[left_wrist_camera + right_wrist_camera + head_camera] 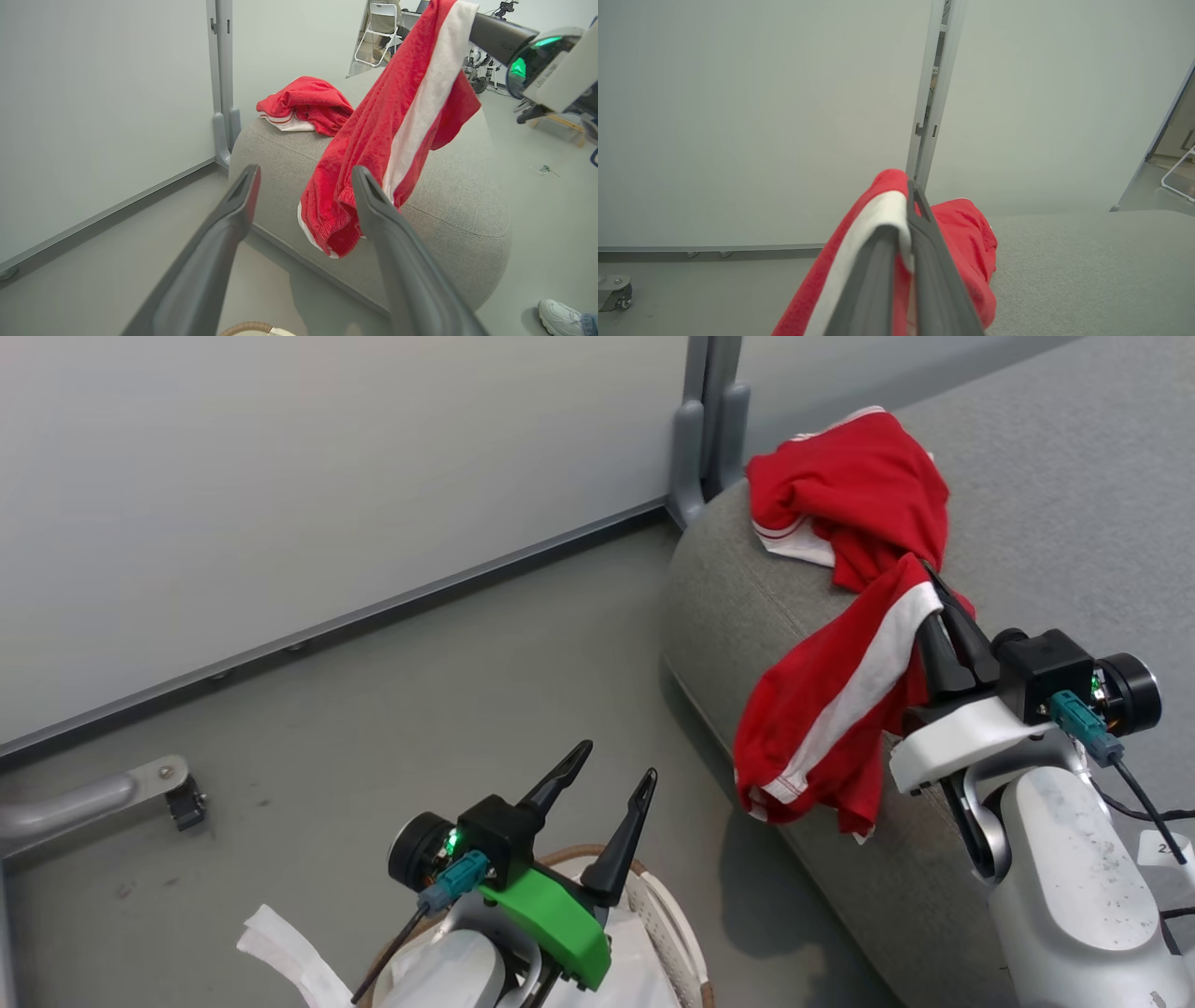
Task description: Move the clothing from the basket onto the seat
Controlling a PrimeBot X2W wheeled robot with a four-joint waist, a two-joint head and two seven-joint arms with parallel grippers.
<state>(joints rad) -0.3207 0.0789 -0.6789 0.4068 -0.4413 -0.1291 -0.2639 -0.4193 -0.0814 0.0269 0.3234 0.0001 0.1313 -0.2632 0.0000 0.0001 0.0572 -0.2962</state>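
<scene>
I read this as well past halfway: one crumpled garment (854,485) of the red clothing already lies on top of the seat (738,607), in the upper right of the head view. A second piece, the hanging garment (831,709) with the broad white band, is clamped in my right tool (934,581), whose fingers are pressed together on a fold of it, right of centre. That piece drapes over the seat's rounded front edge, its upper part just beside the crumpled one and its hem dangling toward the floor (420,691). I judge it brought to the seat but not yet laid down; what is left is to take it further over the cushion and let go, so it cannot slide off the edge. My left tool (616,761) sits at the lower middle of the frame, fingers spread apart with nothing between them, above the basket (667,905). Of the basket I see a stretch of brown rim and perforated white wall at the bottom edge, with the white liner (280,943) spilling out to the left. No red shows there, but my own arm covers most of the inside, so I cannot tell whether it is emptied
</scene>
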